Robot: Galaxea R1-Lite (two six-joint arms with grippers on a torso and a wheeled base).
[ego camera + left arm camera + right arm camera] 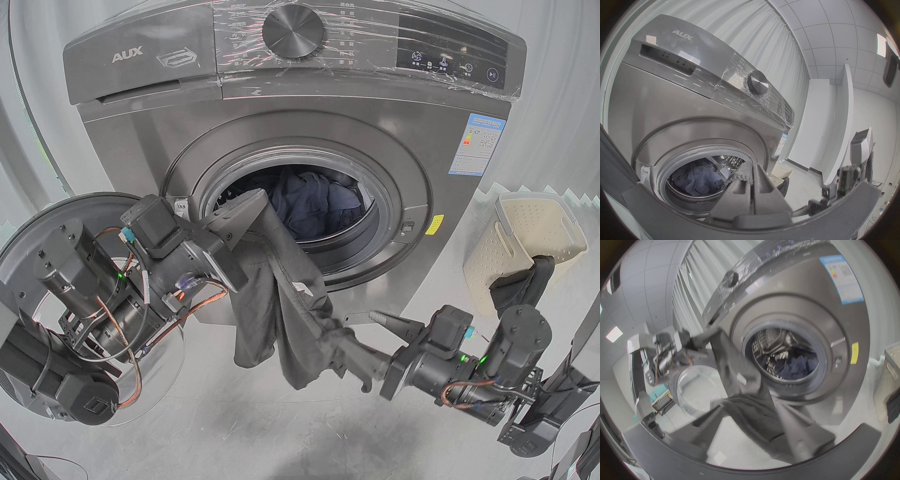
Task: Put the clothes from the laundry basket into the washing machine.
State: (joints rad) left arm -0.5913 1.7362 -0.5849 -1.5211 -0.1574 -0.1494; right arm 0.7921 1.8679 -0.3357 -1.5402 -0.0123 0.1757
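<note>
A dark grey garment [275,300] hangs in front of the washing machine [144,137], beside its round opening [400,187]. My left gripper [253,203] is shut on the garment's top edge at the opening's left rim; in the left wrist view its closed fingers [750,170] pinch a fold of cloth. My right gripper [350,337] is lower, in front of the machine, open, with the garment's lower part [750,415] draped over one finger. Blue clothes [312,200] lie inside the drum. The cream laundry basket [537,231] stands on the right with a dark garment [525,287] hanging over its rim.
The washer door [94,203] stands swung open on the left, behind my left arm. Grey floor [250,431] lies in front of the machine. Pale curtains [750,34] hang behind the washing machine.
</note>
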